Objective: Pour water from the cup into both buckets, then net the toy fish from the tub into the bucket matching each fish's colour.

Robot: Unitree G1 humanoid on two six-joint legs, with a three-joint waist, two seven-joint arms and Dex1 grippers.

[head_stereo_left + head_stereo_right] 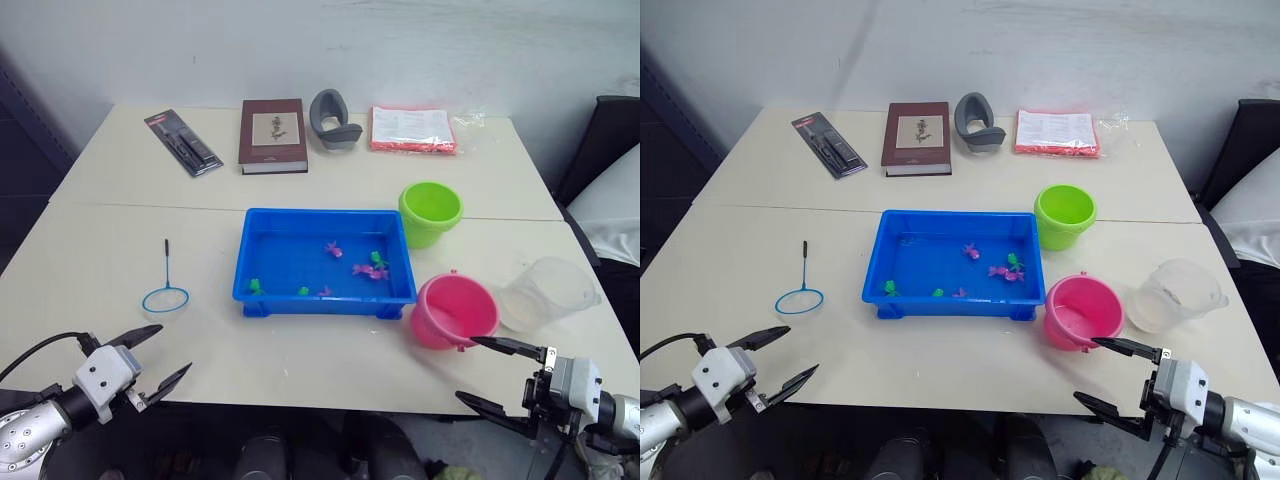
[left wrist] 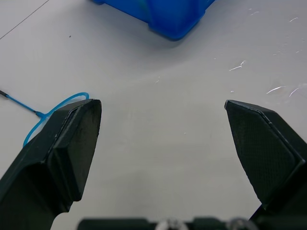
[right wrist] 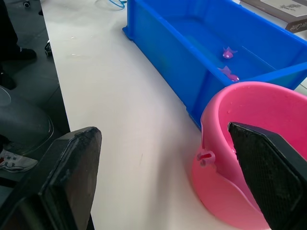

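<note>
Near the front edge of the counter [image 1: 330,365], the left claw [image 1: 150,356] hovered with its fingers spread wide and nothing between them. Just ahead of it lay the net [image 1: 166,290], flat on the counter, its hoop nearest the claw and its dark handle pointing away. Ahead and to that claw's right sat the blue tub [image 1: 325,262], holding green and pink toy fish [image 1: 368,269] in shallow water.

At the opposite front corner, the right claw [image 1: 495,372] was likewise gaping and empty, its upper finger tip close to the near side of the pink bucket [image 1: 455,311]. Beyond that bucket stood the green bucket [image 1: 430,213], beside the tub's far right corner. Ahead of the right claw, just right of the pink bucket, stood the clear cup [image 1: 548,293].
</note>
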